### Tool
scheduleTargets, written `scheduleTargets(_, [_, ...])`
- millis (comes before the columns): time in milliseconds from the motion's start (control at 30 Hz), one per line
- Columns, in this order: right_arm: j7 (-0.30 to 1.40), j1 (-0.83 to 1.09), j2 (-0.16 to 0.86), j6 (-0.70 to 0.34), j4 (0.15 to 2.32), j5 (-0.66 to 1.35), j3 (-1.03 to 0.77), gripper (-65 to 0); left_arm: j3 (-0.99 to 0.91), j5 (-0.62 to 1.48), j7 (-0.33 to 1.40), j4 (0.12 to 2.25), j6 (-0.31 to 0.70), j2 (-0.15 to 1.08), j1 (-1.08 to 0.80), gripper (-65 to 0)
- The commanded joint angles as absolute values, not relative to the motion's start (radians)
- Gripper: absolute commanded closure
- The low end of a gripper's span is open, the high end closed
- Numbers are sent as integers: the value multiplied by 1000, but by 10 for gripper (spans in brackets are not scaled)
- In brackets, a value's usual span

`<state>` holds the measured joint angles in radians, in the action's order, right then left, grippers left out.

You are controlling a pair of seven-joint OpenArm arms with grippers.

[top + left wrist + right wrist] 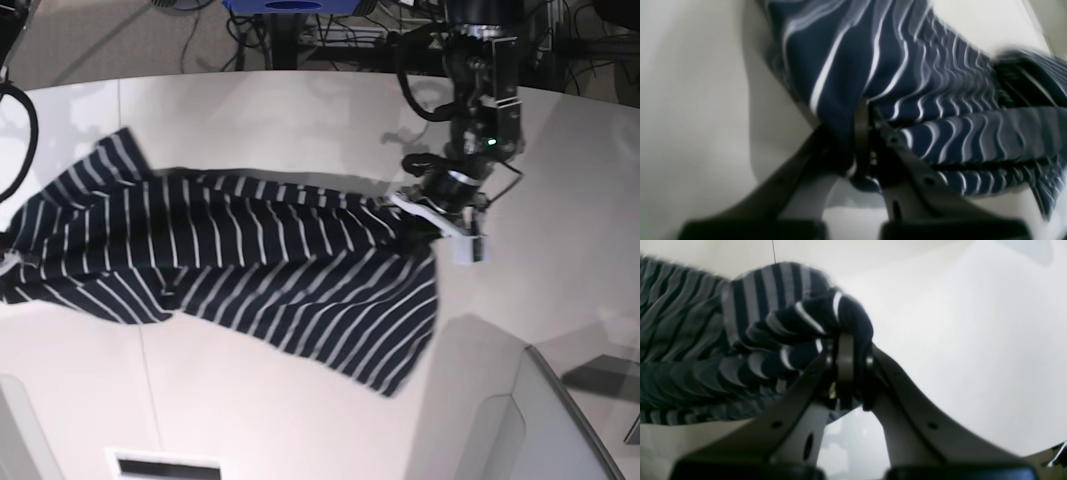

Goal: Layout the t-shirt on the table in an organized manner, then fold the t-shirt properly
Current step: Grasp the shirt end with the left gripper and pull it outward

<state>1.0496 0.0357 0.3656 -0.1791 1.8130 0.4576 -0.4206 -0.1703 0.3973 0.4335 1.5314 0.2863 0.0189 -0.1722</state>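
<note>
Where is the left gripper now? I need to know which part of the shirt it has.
In the base view, the left gripper is at right of centre, shut on the right-hand end of the t-shirt stretched across the table.

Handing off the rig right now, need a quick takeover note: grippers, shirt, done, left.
Left gripper: jaws shut on a bunched fold of the t-shirt, at the shirt's end on the base view's right.
Right gripper: jaws shut on a wad of the shirt at the opposite end; in the base view that grip sits at the left frame edge, barely visible.
T-shirt: stretched between both grips across the white table, still wrinkled, lower hem sagging diagonally toward the front.
Done: both ends gripped, shirt roughly spread.
Left: flatten and square it up, then all the folding.
</note>
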Motion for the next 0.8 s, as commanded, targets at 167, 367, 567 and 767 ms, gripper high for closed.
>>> scheduleTargets(167, [1029, 21, 384, -177, 1830, 461, -424, 0, -88, 386, 453, 1709, 165, 18, -166, 0])
scheduleTargets(367, [1032, 22, 387, -177, 1830, 461, -424, 0, 142, 189, 479, 1681, 84, 5, -71, 0])
scheduleTargets(567, [1032, 42, 392, -177, 1830, 461, -424, 0, 159, 170, 481, 1498, 54, -13, 81, 0])
scheduleTargets(767, [1032, 44, 395, -177, 1830, 461, -424, 0, 159, 170, 570, 1458, 58, -5, 142, 0])
